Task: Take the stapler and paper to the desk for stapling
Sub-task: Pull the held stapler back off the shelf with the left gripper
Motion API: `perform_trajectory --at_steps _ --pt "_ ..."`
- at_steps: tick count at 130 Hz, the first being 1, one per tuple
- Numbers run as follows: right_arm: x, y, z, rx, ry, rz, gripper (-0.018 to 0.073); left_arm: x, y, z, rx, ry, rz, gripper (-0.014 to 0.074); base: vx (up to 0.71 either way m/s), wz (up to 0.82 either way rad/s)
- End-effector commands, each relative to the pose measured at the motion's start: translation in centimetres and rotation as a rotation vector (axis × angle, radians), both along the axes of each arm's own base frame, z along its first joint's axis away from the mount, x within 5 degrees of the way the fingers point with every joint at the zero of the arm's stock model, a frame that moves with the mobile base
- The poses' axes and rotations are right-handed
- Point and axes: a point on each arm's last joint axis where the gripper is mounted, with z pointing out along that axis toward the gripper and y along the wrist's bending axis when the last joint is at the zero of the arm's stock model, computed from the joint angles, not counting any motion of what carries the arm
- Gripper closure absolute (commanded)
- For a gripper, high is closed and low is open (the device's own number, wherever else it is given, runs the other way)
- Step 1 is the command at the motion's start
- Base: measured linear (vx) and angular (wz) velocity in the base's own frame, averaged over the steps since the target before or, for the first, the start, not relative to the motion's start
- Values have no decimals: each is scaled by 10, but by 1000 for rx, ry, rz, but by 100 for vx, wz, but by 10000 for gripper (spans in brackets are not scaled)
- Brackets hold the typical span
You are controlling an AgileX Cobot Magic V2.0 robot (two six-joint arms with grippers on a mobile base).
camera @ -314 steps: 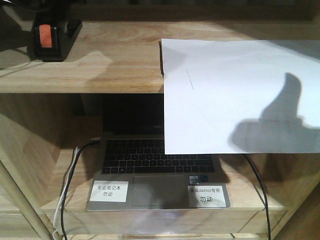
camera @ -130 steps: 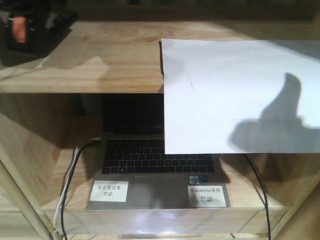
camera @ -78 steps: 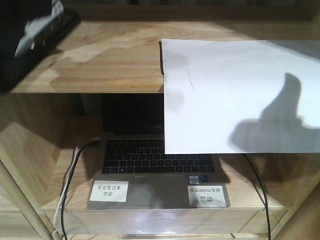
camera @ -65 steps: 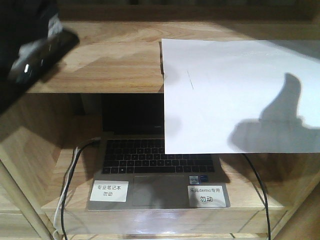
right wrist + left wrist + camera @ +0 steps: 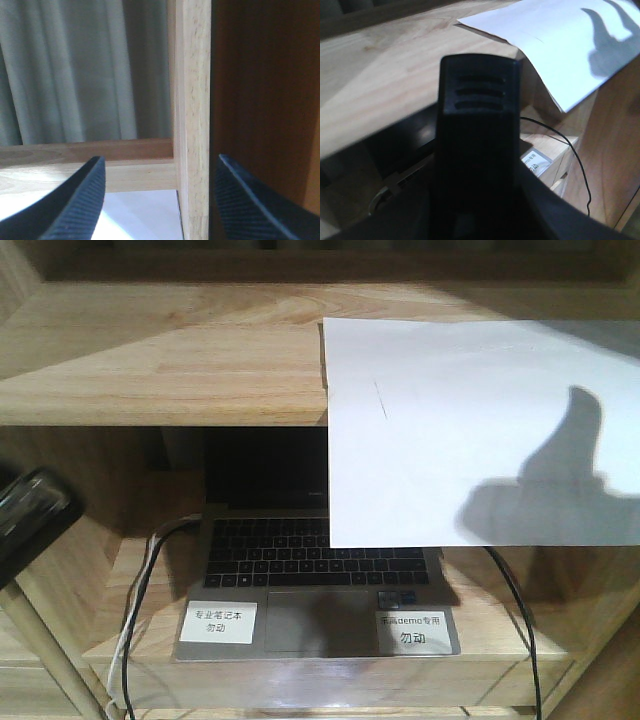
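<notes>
Left wrist: left gripper (image 5: 480, 210) grasps the stapler (image 5: 477, 125); beneath the released right gripper (image 5: 160, 165), paper (image 5: 135, 215) overhangs the shelf (image 5: 180, 360) for pinching.

We count 1 sheet of paper (image 5: 480, 430), 1 laptop (image 5: 300, 560) and 2 white labels (image 5: 218, 622) stuck on the laptop. There are 2 shelf boards (image 5: 180, 360), 1 above the other. We make out 3 cables (image 5: 525, 625): 1 white and 1 black on the left, 1 black on the right. The left wrist view shows 1 black stapler (image 5: 477, 115). The right gripper (image 5: 159, 200) shows 2 fingers (image 5: 75, 200), with 1 wooden post (image 5: 192, 100) and 1 curtain (image 5: 75, 70) beyond.
</notes>
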Motion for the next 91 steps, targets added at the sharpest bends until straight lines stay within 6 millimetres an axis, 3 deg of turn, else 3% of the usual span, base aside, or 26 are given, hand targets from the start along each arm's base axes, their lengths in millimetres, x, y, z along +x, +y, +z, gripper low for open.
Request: perform_trajectory --at_steps 1,49,91 --pt "-1 -1 14 -7 -99 -11 115 -17 10 9 -119 -132 5 603 0 0" --pt "-1 -1 14 -7 -99 -11 115 -66 40 -30 -157 -205 -9 603 0 0" --pt "-1 -1 14 -7 -99 -11 115 -72 44 -35 -158 -211 -12 603 0 0"
